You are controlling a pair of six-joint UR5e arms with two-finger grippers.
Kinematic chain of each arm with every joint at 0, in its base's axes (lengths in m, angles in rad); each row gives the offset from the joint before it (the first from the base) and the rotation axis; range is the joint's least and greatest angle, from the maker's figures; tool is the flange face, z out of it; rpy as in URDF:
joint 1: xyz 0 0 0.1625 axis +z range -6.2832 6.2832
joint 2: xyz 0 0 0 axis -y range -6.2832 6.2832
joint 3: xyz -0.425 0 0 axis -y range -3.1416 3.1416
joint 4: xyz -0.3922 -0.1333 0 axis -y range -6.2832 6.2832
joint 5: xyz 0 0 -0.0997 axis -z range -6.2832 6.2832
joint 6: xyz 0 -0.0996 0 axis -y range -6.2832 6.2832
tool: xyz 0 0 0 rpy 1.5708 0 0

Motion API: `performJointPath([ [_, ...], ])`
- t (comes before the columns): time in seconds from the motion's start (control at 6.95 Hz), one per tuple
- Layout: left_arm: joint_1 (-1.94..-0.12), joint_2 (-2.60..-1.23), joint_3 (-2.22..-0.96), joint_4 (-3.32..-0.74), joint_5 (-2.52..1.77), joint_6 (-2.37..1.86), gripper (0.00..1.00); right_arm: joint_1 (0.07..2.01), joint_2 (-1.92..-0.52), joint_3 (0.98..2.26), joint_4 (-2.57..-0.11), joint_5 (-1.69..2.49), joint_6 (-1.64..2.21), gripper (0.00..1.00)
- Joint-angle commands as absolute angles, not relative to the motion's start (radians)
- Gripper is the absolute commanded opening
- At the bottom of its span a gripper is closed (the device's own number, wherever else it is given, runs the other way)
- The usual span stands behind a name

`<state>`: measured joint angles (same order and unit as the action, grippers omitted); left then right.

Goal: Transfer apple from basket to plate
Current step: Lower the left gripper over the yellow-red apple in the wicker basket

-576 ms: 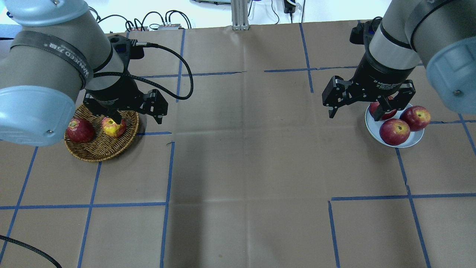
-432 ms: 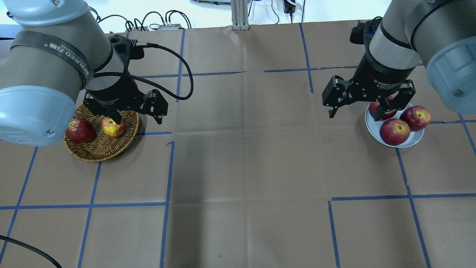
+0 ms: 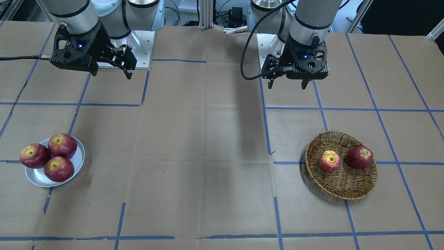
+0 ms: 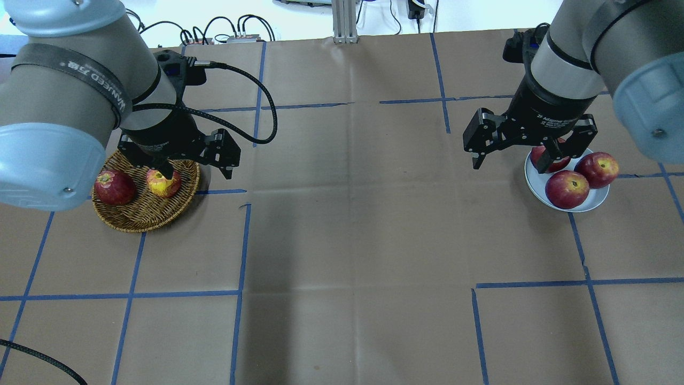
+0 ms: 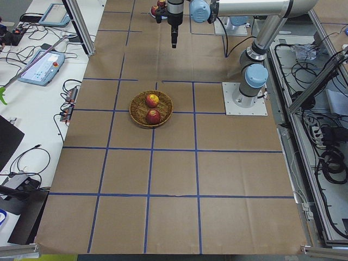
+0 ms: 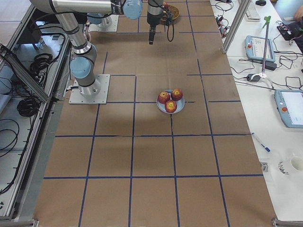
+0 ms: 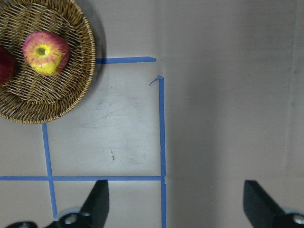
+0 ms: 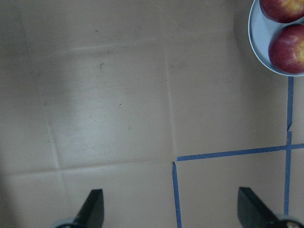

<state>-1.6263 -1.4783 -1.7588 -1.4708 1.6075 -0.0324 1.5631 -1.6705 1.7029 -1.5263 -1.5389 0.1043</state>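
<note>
Left gripper [image 3: 286,82] is spread wide with nothing in it. In the left wrist view both fingers [image 7: 97,202] sit far apart, with just bare brown table [image 3: 208,156] between them. It hangs up in the air on the robot's left half of the table. It's off to one side of the basket [image 3: 341,196], on the robot-edge side, rather than right over it. The wrist cam only catches the basket in its top left corner.

The apple [image 3: 329,161], the lighter pinkish one with the yellow patch round the stem, is sitting in the basket, stem side up. A darker red apple [image 3: 359,157] is just beside it in there, though I can't tell if the two are touching. The basket itself is on the left half of the table, well in from every edge, and one of the blue tape lines [image 3: 288,162] runs up to its rim.

Right gripper [image 4: 510,160] is the same deal, jaws wide apart and empty, hanging above the right half of the table. Its wrist view has the plate [image 3: 38,178] clipped off in the top right corner, so it isn't over the plate either.

The plate is on the right half, also well clear of the table edges, and three dark red apples [image 3: 58,169] are bunched together on it.
</note>
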Motion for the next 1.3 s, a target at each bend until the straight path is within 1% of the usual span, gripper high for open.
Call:
performJointPath([
  [0.0,-1.628,-1.476,-1.756,-1.473,1.608,-0.032,0.99,1.563,-1.671,1.703,-1.526,-1.540,0.104,1.00],
  [0.58,-1.626,-1.422,-1.759,-1.473,1.611,-0.034,0.99,1.563,-1.671,1.704,-1.528,-1.542,0.103,1.00],
  [1.15,-1.626,-1.425,-1.758,-1.473,1.605,-0.038,0.99,1.563,-1.671,1.704,-1.529,-1.545,0.100,1.00],
])
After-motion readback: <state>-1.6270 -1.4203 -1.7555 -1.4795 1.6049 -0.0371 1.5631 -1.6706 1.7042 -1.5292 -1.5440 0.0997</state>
